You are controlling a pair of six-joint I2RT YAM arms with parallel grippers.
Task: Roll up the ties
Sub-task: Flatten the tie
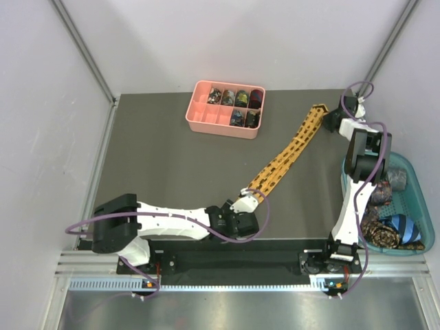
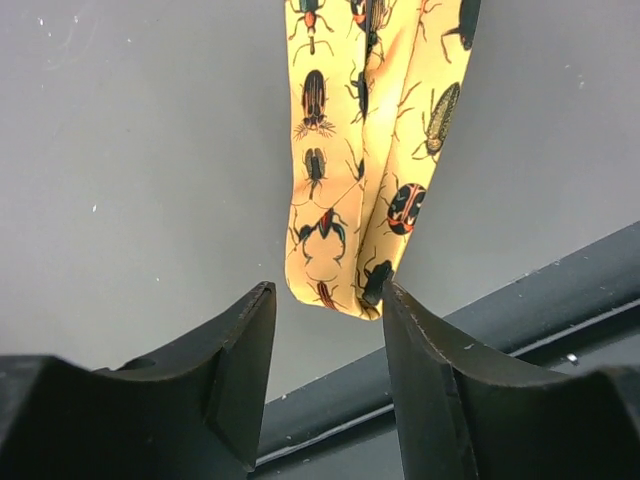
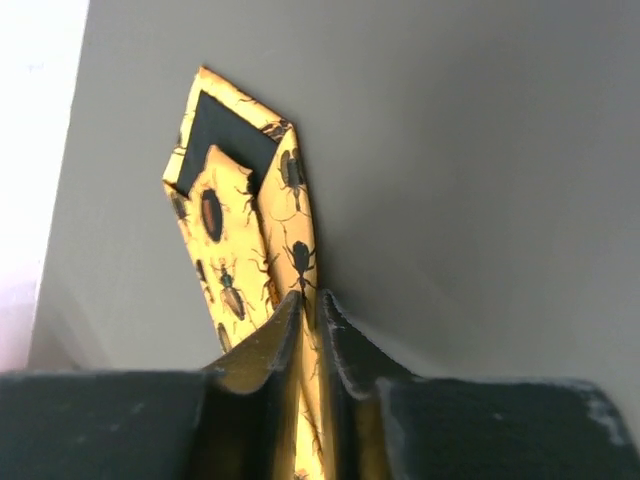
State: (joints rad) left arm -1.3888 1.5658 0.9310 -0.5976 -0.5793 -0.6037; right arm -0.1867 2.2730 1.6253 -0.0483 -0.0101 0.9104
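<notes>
The tie [image 1: 289,155] lies flat across the table [image 1: 165,165], its near end at 6 o'clock and its pointed far end out at 2. It looks light, limp and slick, so I'd pinch it right at the near end and roll against some tension. The left gripper [image 2: 325,300] stands spread, with that end loose between its jaws. The right gripper [image 3: 310,305] pinches the far end. The tray [image 1: 198,118] at 12 and the basket [image 1: 425,227] at 4, heaped with more ties [image 1: 385,230], sit apart from it.
</notes>
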